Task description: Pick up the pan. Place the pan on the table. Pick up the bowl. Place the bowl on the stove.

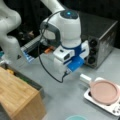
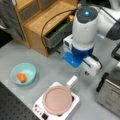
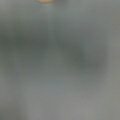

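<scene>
The pinkish-brown pan (image 1: pixel 104 92) (image 2: pixel 57 99) sits on the white stove (image 1: pixel 88 96) (image 2: pixel 40 106), its short white handle pointing toward the arm. My gripper (image 1: pixel 67 65) (image 2: pixel 79 60) hangs above the grey table (image 1: pixel 65 100) (image 2: pixel 47 67), just beyond the tip of that handle and not touching it. Its fingers are hidden under the hand. The light-teal bowl (image 2: pixel 23 73) (image 1: pixel 76 117) rests on the table at a front view's left, with a small orange item inside. The wrist view gives only blurred grey table (image 3: pixel 60 75).
A steel toaster oven (image 1: pixel 102 42) (image 2: pixel 111 95) stands beside the stove. A light wooden box (image 1: pixel 20 96) (image 2: pixel 42 20) with an open drawer (image 2: pixel 58 33) sits on the other side. A black cable (image 1: pixel 47 70) loops down from the wrist.
</scene>
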Controlling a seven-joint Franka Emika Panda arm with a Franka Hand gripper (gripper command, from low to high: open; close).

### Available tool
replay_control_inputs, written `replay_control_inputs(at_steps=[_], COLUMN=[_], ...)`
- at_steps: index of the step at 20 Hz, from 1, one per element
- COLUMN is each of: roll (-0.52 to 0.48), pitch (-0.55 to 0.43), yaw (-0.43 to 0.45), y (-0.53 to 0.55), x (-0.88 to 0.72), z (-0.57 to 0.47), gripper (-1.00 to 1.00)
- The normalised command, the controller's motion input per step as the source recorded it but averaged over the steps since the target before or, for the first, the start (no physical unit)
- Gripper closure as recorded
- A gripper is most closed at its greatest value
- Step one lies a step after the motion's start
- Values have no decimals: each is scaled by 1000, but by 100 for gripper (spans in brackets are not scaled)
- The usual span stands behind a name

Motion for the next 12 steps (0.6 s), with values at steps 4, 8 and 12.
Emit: replay_control_inputs(at_steps=[4, 8, 12], roll=[-129, -159, -206], pitch=[178, 193, 229], yaw=[45, 100, 180], y=[-12, -5, 11], x=[461, 321, 274], z=[37, 100, 85], gripper=[-100, -100, -100])
